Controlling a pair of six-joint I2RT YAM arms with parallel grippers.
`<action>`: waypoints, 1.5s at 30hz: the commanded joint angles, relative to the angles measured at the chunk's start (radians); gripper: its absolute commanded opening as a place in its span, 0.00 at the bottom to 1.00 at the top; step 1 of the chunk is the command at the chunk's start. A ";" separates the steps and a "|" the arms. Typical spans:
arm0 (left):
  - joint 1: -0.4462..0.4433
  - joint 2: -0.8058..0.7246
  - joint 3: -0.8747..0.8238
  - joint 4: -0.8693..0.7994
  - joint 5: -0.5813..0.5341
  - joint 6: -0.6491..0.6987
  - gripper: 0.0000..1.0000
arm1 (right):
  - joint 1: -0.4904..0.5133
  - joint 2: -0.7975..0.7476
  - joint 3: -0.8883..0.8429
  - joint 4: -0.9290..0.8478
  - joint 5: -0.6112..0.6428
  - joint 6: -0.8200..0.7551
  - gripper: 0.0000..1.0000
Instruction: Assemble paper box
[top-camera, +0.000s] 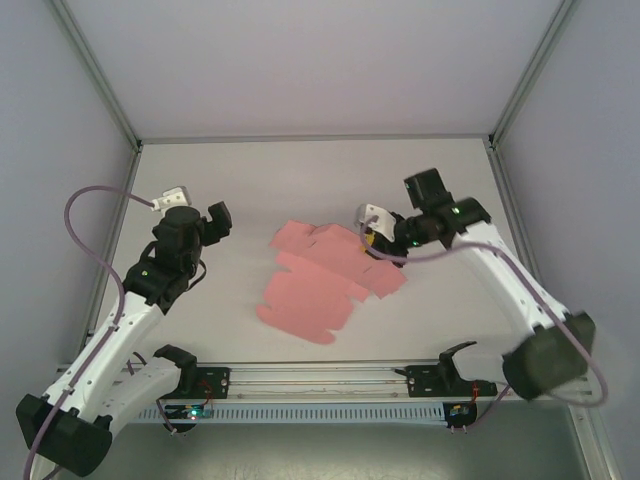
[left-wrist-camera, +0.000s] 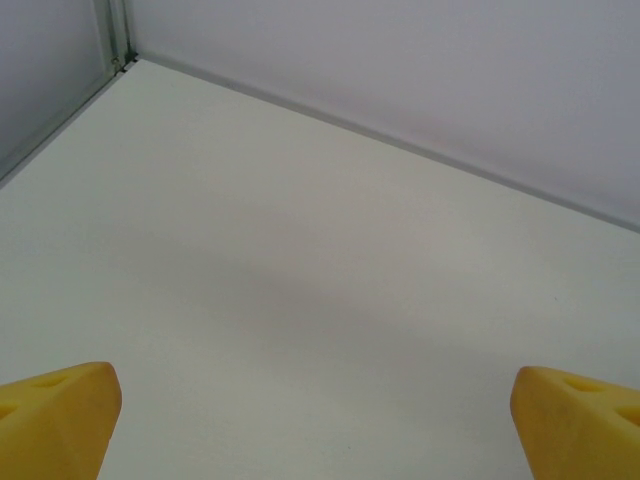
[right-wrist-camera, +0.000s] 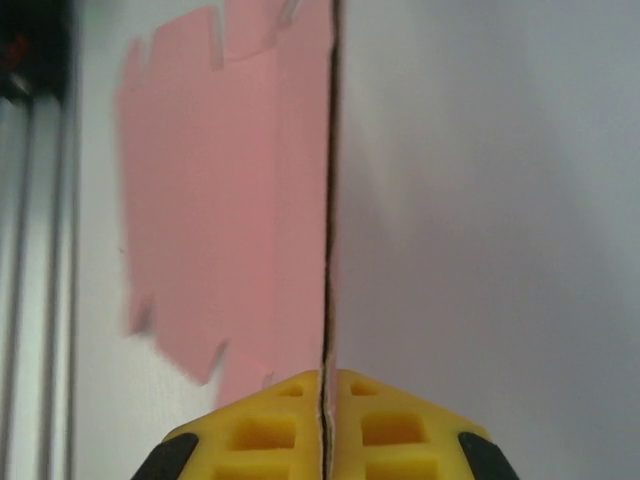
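The paper box (top-camera: 320, 285) is a flat pink die-cut sheet with flaps, held up over the white table near the middle. My right gripper (top-camera: 370, 243) is shut on its right edge. In the right wrist view the sheet (right-wrist-camera: 230, 200) runs edge-on between the yellow fingers (right-wrist-camera: 270, 430), which pinch it at the gripper (right-wrist-camera: 325, 400). My left gripper (top-camera: 218, 222) hangs to the left of the sheet, apart from it. Its yellow fingertips (left-wrist-camera: 55, 415) stand wide open over bare table, with nothing between them at the gripper (left-wrist-camera: 320, 420).
Frame posts (top-camera: 95, 75) and grey walls close in the table at the left, back and right. A metal rail (top-camera: 320, 378) runs along the near edge between the arm bases. Bare white table (top-camera: 320, 180) lies behind the sheet.
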 joint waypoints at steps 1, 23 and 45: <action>0.012 0.020 -0.015 0.026 0.033 -0.015 1.00 | 0.021 0.131 0.103 -0.063 0.193 -0.148 0.05; 0.014 0.456 0.080 0.238 0.764 0.229 1.00 | 0.166 0.433 0.161 0.248 0.374 -0.125 0.10; 0.010 0.642 0.121 0.246 0.835 0.268 1.00 | 0.165 0.420 0.126 0.288 0.315 -0.092 0.04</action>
